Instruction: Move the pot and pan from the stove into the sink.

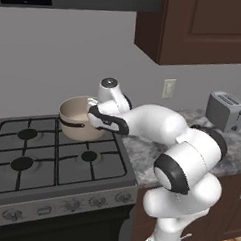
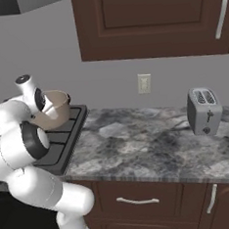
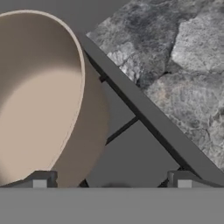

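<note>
The beige pot (image 1: 75, 121) (image 2: 61, 111) (image 3: 35, 100) stands on the rear right burner of the stove (image 1: 55, 159) (image 2: 64, 140) (image 3: 127, 153). My gripper (image 1: 93, 111) (image 2: 49, 108) (image 3: 112, 180) hangs open at the pot's right side. In the hand view the left fingertip sits at the pot's rim and the right fingertip (image 3: 183, 180) is over the grate, so the pot's right wall is not yet between the jaws. Nothing is gripped. The pan and the sink are out of view.
A marble counter (image 1: 146, 149) (image 2: 148, 143) (image 3: 175, 65) runs right of the stove. A silver toaster (image 1: 225, 110) (image 2: 204, 111) stands on it by the wall. Dark wood cabinets (image 1: 197, 26) (image 2: 147, 20) hang overhead.
</note>
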